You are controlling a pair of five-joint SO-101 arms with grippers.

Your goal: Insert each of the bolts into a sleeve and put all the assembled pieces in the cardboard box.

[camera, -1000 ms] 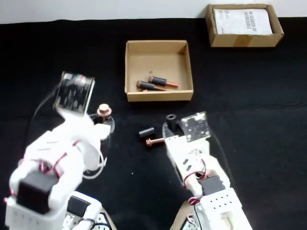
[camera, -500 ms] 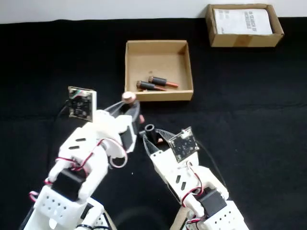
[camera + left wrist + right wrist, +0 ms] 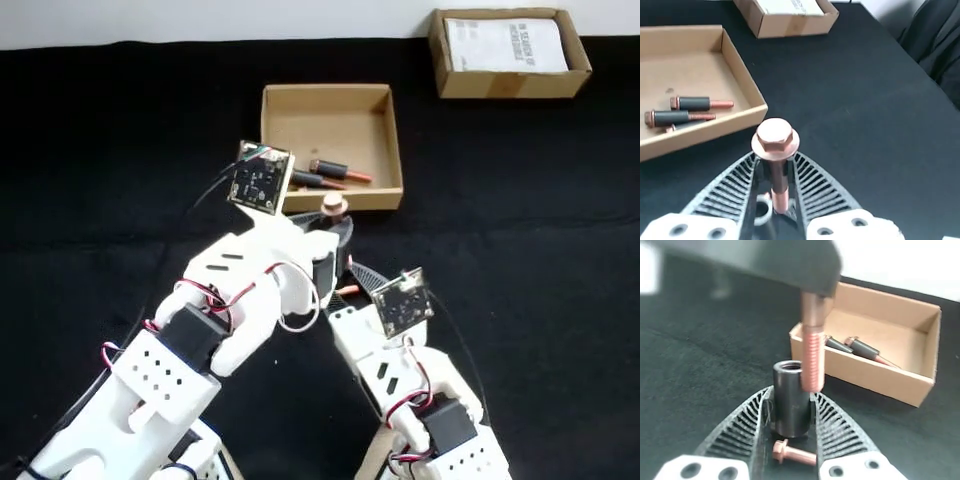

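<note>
Wrist views: my left end effector [image 3: 775, 167] clamps the rigid, probably slick copper hex-head bolt [image 3: 775, 139] by its shank, my right end effector [image 3: 791, 402] the black cylindrical sleeve [image 3: 788, 385].

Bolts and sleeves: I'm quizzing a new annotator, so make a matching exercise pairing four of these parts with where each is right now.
Things: 1 upright bolt; 2 bare sleeve; 3 bolt lying flat; 4 assembled pieces.
Places: a on the table; b in the cardboard box; c in the left gripper; d in the right gripper.
Pairs: 1-c, 2-d, 3-a, 4-b.
</note>
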